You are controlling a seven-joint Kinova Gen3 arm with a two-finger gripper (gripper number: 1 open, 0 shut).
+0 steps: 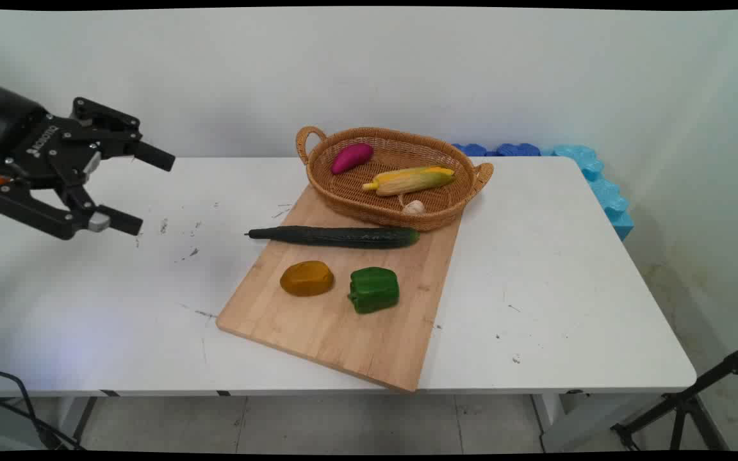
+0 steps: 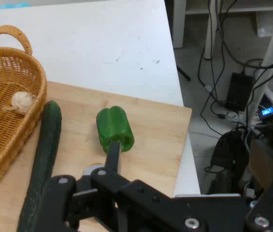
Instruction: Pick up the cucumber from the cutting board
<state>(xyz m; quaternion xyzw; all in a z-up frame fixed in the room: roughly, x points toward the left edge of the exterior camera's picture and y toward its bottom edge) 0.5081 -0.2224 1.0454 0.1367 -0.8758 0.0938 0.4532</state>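
Main and hand views. The hand hangs above the worktop near its left edge, released, its 2 fingers spread wide and grasping nothing; it points toward the right, with bare worktop beneath it. Nearest to it is the stem end of a cucumber, which lies across a wooden cutting board with its long axis running roughly left to right, stem tip overhanging the board's left edge toward the hand. The board sits aslant at mid-worktop, 1 corner reaching the near edge. In front of the cucumber on the board rest a brownish-yellow potato and, just beside it to the right, a green bell pepper; the 2 do not touch. Behind the cucumber, on the board's far end, stands a wicker basket with 2 handles, holding a purple sweet potato, an ear of corn and a garlic bulb. Blue foam pieces lie off the worktop's far right corner. In the hand view, the pepper stands just beyond 1 fingertip, the cucumber to its left.
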